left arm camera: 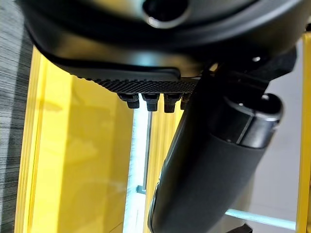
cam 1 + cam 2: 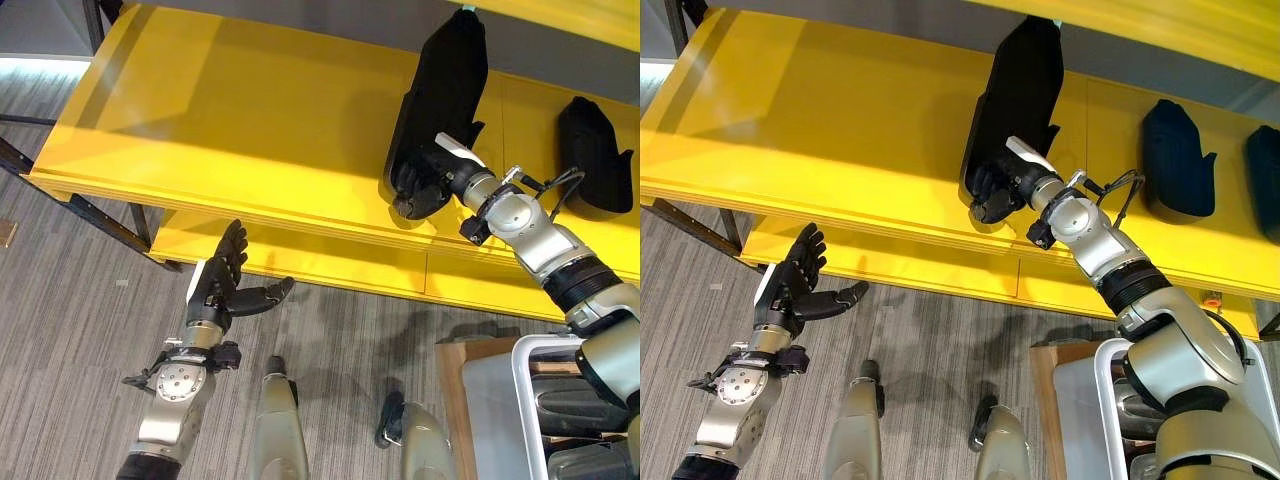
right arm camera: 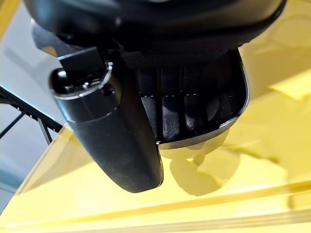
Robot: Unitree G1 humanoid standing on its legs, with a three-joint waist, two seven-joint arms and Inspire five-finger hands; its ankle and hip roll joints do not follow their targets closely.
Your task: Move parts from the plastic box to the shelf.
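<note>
Right hand [image 2: 418, 186], reaching in from the lower right of the left eye view, was curled round the lower end of a long black part [image 2: 440, 95] that stood on the yellow shelf [image 2: 240, 130] in the upper middle of the frame. In the right wrist view its fingers [image 3: 187, 104] wrapped the part's rim and the thumb closed beside them, so the grasp was firm rather than a light touch. Holding it by the low end probably let the hand rest that end on the shelf board while the rest of the part settled, a grip that suits setting down more than carrying. The part's long axis ran up and slightly right in the left eye view, from the held end near the shelf's front edge toward the back wall, where its narrower top pointed. It looked tilted away from the robot rather than flat, though how much of it touched the board could not be told. Further right on the same shelf lay another black part [image 2: 594, 155], well apart from the held one, its long axis running roughly the same way; matching that line seemed the reason for the pose. Left hand [image 2: 222, 283] hung at lower left, below the shelf's front edge, fingers straight and spread, thumb out, holding nothing and idle. The plastic box [image 2: 530, 400] sat at the lower right corner with dark parts [image 2: 585, 410] inside.
</note>
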